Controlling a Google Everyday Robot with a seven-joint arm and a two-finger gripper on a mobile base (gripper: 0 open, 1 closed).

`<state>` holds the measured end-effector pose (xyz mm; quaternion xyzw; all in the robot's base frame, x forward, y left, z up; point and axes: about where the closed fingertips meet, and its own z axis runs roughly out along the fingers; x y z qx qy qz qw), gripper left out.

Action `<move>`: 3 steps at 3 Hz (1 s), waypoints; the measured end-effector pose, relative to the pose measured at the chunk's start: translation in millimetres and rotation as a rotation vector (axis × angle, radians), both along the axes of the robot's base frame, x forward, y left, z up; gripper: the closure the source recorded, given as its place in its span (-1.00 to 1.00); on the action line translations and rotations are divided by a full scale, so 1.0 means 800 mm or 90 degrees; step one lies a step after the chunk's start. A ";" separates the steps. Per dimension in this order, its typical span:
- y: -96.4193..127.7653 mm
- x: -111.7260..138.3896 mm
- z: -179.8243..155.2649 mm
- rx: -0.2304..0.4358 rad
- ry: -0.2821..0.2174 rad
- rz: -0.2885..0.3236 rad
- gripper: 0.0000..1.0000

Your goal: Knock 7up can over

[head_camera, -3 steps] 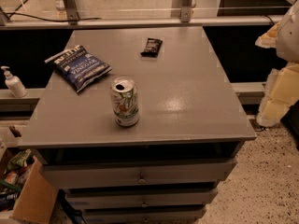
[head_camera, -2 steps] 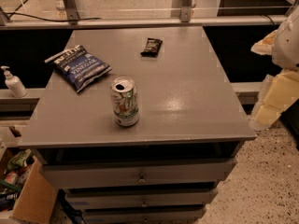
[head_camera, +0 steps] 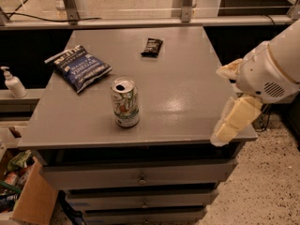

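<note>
Gripper (head_camera: 228, 100) at table (head_camera: 183, 69) edge, 7up can (head_camera: 125, 102) well apart

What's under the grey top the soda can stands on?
Closed drawers; their insides are hidden. The 7up can stands upright on the grey top, and the gripper hangs at its right front corner, apart from the can.

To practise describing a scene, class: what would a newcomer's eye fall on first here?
The can stands upright near the front of the grey table. Next comes the robot's pale claw at the table's right front edge, open and well apart from the can. A blue chip bag lies at back left.
</note>
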<state>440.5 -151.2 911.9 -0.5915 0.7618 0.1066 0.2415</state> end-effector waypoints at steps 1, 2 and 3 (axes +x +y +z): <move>0.054 0.005 -0.035 0.074 0.013 0.064 -1.00; 0.116 0.003 -0.060 0.151 0.024 0.139 -1.00; 0.115 0.001 -0.060 0.156 0.021 0.142 -1.00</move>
